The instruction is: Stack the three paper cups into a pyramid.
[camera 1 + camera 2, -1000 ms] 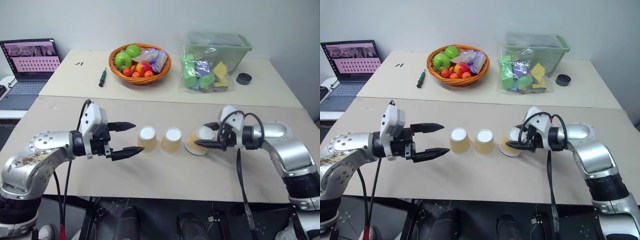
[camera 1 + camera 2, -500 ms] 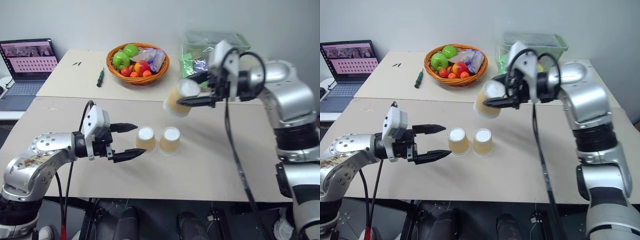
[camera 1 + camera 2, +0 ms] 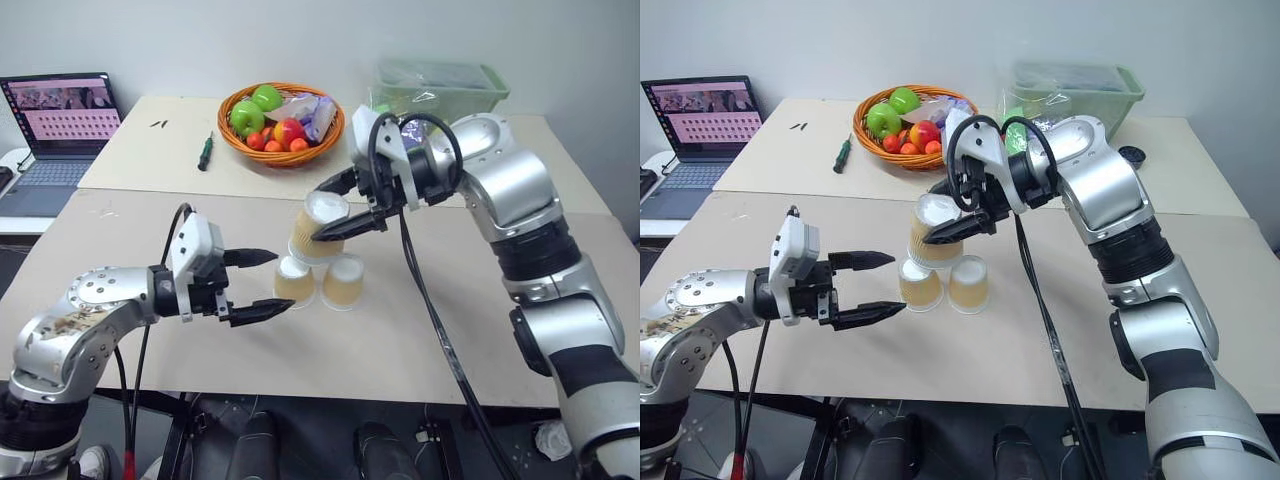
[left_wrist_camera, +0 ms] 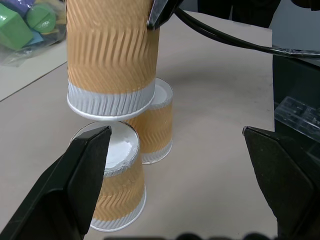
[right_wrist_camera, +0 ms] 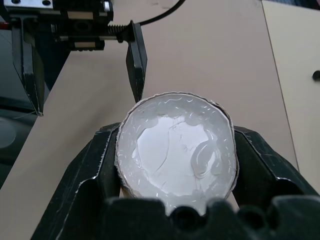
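Two tan paper cups stand upside down side by side on the table, with a small gap between them. A third cup (image 3: 318, 228) hangs upside down and slightly tilted just above them, mostly over the left one, its rim close over that cup's white base (image 4: 117, 145). My right gripper (image 3: 325, 213) is shut on this third cup (image 5: 175, 150), one finger on each side. To the left of the pair at table height, my left gripper (image 3: 898, 283) is open and holds nothing. Its fingertips reach the left cup's side.
On the far table are a fruit basket (image 3: 282, 115), a green bin (image 3: 440, 88) with a bag of coloured blocks, a screwdriver (image 3: 205, 152) and a small black ring (image 3: 1128, 155). A laptop (image 3: 60, 120) sits at the far left.
My right gripper lifted the third cup from the right end of the row, then carried it left and down over the other two. The left gripper stayed open in place.
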You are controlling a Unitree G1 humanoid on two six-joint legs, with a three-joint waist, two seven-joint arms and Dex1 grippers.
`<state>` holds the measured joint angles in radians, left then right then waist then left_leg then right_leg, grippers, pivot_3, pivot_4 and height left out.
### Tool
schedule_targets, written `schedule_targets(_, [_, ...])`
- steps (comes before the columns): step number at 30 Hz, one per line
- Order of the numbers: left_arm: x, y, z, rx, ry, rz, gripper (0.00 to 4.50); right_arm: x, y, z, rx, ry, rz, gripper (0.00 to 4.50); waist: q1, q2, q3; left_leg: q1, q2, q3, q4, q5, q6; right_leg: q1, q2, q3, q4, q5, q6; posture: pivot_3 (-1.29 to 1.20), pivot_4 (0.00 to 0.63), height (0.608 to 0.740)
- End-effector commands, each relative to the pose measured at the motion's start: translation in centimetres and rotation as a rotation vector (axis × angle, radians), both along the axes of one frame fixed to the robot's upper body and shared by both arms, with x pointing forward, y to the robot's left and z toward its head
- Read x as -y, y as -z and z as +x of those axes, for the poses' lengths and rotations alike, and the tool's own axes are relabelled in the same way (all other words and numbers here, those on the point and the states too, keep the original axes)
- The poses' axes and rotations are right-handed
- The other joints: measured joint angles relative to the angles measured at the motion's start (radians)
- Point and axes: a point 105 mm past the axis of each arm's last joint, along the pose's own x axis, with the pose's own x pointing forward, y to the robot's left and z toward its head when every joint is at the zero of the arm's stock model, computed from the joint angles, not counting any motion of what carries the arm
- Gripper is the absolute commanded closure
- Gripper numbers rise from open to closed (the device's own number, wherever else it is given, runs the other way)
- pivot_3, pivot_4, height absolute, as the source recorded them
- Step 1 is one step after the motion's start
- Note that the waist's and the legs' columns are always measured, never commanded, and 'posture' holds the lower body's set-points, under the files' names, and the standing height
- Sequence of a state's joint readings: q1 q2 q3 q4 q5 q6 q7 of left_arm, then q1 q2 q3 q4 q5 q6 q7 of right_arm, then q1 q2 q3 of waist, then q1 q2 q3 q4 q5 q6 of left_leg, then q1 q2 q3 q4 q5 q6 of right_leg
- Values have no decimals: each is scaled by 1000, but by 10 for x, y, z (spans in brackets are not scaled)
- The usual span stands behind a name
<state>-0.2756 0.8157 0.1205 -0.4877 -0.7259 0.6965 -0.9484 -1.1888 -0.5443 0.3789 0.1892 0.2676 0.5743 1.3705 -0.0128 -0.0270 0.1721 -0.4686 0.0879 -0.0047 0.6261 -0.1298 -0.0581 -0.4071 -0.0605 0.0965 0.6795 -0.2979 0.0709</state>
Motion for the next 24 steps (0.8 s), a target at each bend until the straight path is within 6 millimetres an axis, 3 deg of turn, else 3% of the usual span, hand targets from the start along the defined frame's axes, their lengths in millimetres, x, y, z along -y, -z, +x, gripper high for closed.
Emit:
schedule_targets(1, [3, -7, -2, 49, 9, -2, 0, 1, -3, -3, 15, -17, -15, 1811, 0, 0, 0, 0, 0, 0, 0, 0, 0, 0, 0, 0, 0, 0, 0, 0, 150, 692])
schedule_targets(11, [2, -8, -1, 53, -2, 3, 0, 5, 16, 4, -1, 18, -50, 1811, 0, 0, 0, 0, 0, 0, 0, 0, 0, 0, 0, 0, 0, 0, 0, 0, 150, 692])
schedule_targets(13, [2, -8, 0, 53, -4, 3, 0, 5, 15, 6, 8, 27, -44, 823, 0, 0, 0, 1, 0, 0, 0, 0, 0, 1, 0, 0, 0, 0, 0, 0, 150, 692])
schedule_targets(15, [2, -8, 0, 53, -5, 4, 0, 5, 9, 7, 25, 33, -24, 210, 1, 0, 0, 1, 0, 0, 0, 0, 0, 1, 0, 0, 0, 0, 0, 0, 150, 692])
schedule_targets(19, [2, -8, 0, 56, -5, 2, 0, 8, -29, -9, 19, -46, 99, 40, 0, 0, 0, 0, 0, 0, 0, 0, 0, 0, 0, 0, 0, 0, 0, 0, 150, 692])
schedule_targets(24, [1, -10, -3, 49, -14, -20, 0, 37, -87, -51, -62, -201, 303, 40, 4, 0, 2, -1, 0, 0, 0, 0, 0, 0, 0, 0, 0, 0, 0, 0, 150, 692])
